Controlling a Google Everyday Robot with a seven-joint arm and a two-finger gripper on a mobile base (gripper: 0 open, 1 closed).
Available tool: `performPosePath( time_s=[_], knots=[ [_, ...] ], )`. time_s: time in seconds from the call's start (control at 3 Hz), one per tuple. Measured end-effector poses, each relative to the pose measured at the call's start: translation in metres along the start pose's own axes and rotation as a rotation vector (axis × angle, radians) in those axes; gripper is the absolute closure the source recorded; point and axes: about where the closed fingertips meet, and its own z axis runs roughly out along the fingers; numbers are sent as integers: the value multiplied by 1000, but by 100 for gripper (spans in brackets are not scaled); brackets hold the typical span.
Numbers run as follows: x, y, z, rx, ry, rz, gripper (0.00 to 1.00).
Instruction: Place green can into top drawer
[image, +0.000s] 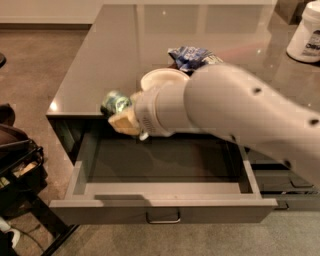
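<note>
My gripper (119, 114) is at the front left edge of the counter, shut on the green can (114, 102), which shows as a green and white end past the yellowish fingers (125, 123). The can is held in the air over the back left part of the open top drawer (165, 202). The drawer is pulled out, with a grey front and a small silver handle (163, 218) at its centre, and its inside holds nothing. My white arm (240, 117) crosses from the right and hides the drawer's back right.
A white bowl (162, 78) and a blue-and-white snack bag (192, 56) sit on the counter (125, 45) behind my arm. A white tub (305, 37) stands at the far right. Narrower drawers (285, 180) are at the right. Dark objects (15, 165) stand on the floor at left.
</note>
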Motion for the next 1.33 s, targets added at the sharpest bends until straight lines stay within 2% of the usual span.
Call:
performPosePath(
  time_s=[0.33,0.67,1.0,1.33],
  knots=[
    [13,-3,-7,15,12,25,100],
    [8,2,-2,-35,11,1,100],
    [37,12,8,-143,26,-1,100],
    [84,19,15,-192,4,17,100]
  ],
)
